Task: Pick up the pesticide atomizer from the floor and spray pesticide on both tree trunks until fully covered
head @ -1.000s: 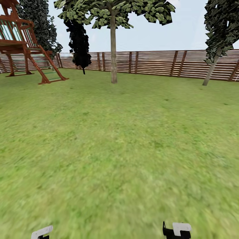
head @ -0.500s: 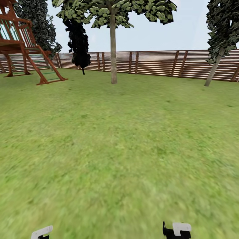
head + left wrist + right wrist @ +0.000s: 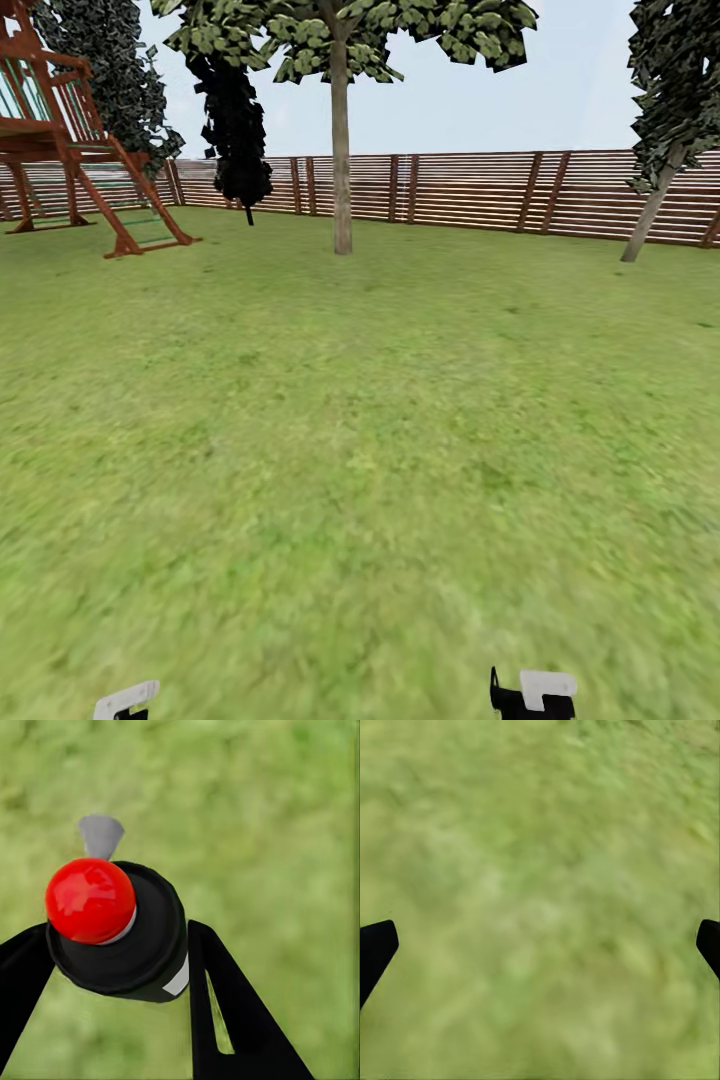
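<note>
Your head view looks over the lawn point(image 3: 360, 450) toward the slatted fence point(image 3: 470, 190). Far left: a wooden play frame point(image 3: 70, 140) with a ladder, dark narrow trees point(image 3: 235, 120) just beside it. Centre: one tree point(image 3: 340, 40) with a pale bare trunk point(image 3: 342, 150), standing on the grass in front of the fence, well apart from you. Far right: a leaning tree point(image 3: 670, 90) by the fence.

Left hand point(image 3: 112, 945): closed on a black round-bodied sprayer point(image 3: 127, 937) with a red knob and a grey nozzle, fingers point(image 3: 225, 1005) touching both its sides, over grass. Its white part shows at the head view's bottom edge point(image 3: 125, 700).

Right hand point(image 3: 540, 937): spread wide, holding nothing, fingertips point(image 3: 375, 945) at the frame's edges over blurred grass; it also shows low in the head view point(image 3: 533, 693).
</note>
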{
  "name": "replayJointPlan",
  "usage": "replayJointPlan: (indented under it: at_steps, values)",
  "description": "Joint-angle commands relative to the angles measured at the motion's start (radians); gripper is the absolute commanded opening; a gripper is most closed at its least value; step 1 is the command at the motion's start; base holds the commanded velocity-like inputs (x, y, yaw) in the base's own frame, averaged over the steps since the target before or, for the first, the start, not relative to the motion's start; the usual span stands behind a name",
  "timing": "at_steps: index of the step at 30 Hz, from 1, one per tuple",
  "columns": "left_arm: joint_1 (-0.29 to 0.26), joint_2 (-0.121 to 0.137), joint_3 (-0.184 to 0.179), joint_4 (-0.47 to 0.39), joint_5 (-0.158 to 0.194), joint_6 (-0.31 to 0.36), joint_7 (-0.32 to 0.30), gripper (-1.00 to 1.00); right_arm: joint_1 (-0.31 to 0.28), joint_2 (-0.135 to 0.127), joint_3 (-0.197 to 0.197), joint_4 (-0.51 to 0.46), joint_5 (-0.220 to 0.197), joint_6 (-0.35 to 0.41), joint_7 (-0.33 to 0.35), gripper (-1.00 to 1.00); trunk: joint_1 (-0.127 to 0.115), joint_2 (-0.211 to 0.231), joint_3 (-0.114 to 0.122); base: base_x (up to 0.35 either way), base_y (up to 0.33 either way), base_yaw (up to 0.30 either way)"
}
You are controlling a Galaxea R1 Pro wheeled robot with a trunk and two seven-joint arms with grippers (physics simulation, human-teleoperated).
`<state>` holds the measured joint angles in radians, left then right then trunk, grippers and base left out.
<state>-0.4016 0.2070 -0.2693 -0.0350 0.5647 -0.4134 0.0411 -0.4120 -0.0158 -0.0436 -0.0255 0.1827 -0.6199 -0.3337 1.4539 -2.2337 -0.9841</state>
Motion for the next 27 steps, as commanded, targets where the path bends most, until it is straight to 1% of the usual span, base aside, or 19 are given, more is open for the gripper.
replayJointPlan:
  at_steps: [1, 27]
  values:
    - [0.0, 0.0, -0.008, 0.0, 0.004, -0.002, 0.004, -1.0, -0.001, 0.0, -0.004, 0.001, 0.011, -0.001, -0.006, 1.0, 0.0, 0.0, -0.001, 0.338, 0.0, 0.0]
    - [0.0, 0.0, -0.008, 0.001, 0.004, -0.002, 0.004, -1.0, -0.001, 0.0, -0.004, 0.001, 0.011, -0.001, -0.006, 1.0, 0.0, 0.0, -0.001, 0.339, 0.0, 0.0]
